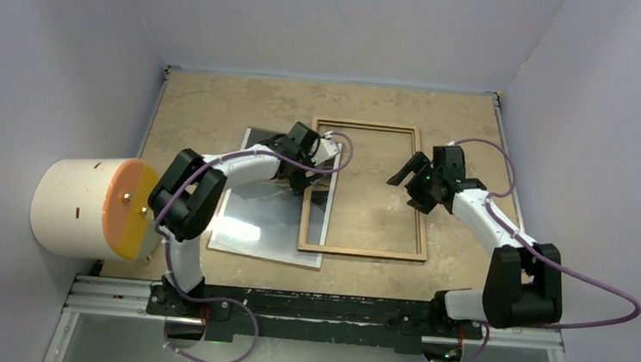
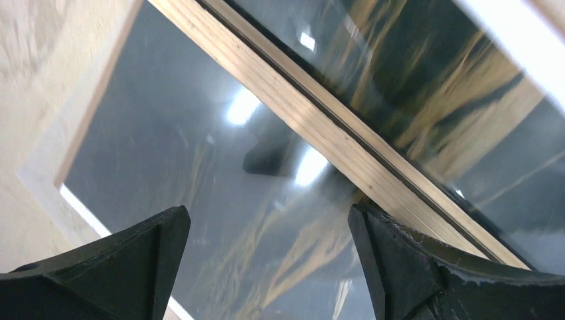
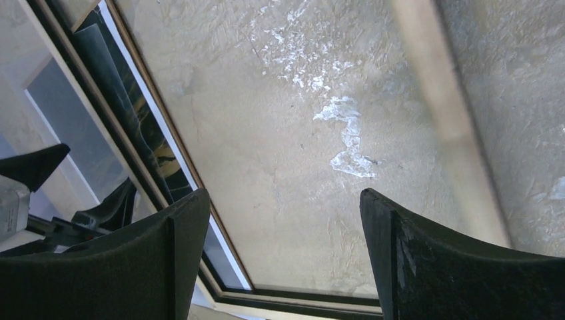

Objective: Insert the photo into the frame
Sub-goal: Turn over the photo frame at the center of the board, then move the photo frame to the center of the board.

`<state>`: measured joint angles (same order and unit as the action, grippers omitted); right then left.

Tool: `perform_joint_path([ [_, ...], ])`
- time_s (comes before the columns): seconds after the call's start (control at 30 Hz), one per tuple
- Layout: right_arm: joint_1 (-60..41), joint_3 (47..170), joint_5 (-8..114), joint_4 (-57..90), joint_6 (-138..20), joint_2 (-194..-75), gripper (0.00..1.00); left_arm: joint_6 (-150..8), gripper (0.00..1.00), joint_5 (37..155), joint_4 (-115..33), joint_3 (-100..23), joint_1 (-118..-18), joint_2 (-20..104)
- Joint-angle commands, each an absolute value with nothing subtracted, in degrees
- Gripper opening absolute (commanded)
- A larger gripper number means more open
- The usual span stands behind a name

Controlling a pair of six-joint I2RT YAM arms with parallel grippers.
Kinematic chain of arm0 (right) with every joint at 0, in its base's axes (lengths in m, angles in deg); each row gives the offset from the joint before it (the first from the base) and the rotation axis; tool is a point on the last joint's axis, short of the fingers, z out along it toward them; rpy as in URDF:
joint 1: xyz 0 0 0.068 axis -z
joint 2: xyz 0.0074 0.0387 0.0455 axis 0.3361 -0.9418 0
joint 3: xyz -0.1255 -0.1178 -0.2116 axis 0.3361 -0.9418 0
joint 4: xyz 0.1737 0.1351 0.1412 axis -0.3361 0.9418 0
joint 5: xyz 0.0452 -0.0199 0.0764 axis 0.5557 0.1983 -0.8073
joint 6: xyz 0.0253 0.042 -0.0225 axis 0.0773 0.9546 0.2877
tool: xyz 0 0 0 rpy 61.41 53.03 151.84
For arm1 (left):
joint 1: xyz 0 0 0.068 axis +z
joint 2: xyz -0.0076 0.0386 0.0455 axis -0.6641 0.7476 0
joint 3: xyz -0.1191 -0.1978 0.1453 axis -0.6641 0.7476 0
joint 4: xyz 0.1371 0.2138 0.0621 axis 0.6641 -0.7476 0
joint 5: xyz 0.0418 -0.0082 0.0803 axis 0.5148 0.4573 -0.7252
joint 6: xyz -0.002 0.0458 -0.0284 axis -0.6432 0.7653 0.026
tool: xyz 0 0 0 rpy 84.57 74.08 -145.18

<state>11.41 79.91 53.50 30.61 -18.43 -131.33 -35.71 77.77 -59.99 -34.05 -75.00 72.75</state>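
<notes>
The step in hand looks like seating the print, and it is not done. The frame lies wood side up at mid-table. The photo lies mostly left of it, its right strip tucked under the frame's left rail and showing inside the opening. The left gripper hovers over that rail, fingers spread wide and holding nothing. The right gripper hangs over bare table inside the opening, also wide open and empty. Next, the print probably has to come out from beneath the rail and lie squarely within it, a fiddly job with such a thin glossy sheet. Pale lilac walls enclose a mottled beige table, with a white drum at its left edge.
</notes>
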Motion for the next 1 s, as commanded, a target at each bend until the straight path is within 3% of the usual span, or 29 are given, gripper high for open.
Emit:
perform_joint_path([
  [0.0, 11.64, 80.51, 51.46, 32.56, -18.10, -130.85, 0.84, -35.02, 1.00, 79.73, -62.48, -41.85, -77.05, 78.48],
  [0.27, 7.02, 83.13, 57.59, 32.72, -19.10, -129.32, 0.80, -39.99, 1.00, 86.44, -71.57, -53.16, -76.47, 80.85],
  [0.4, -1.58, 88.79, 65.17, 34.36, -20.25, -133.97, 0.81, -42.60, 1.00, 95.80, -74.98, -55.26, -68.91, 75.39],
  [0.53, -10.73, 98.90, 70.76, 35.65, -22.34, -142.65, 0.80, -43.61, 1.00, 97.24, -77.29, -56.59, -59.68, 70.57],
  [0.7, -19.30, 115.20, 78.65, 41.57, -26.36, -156.51, 0.78, -42.53, 1.00, 94.39, -77.23, -51.66, -49.06, 68.25],
  [0.97, -23.61, 129.33, 85.40, 45.91, -29.74, -170.43, 0.66, -38.30, 1.00, 89.23, -70.75, -33.35, -47.06, 61.95],
])
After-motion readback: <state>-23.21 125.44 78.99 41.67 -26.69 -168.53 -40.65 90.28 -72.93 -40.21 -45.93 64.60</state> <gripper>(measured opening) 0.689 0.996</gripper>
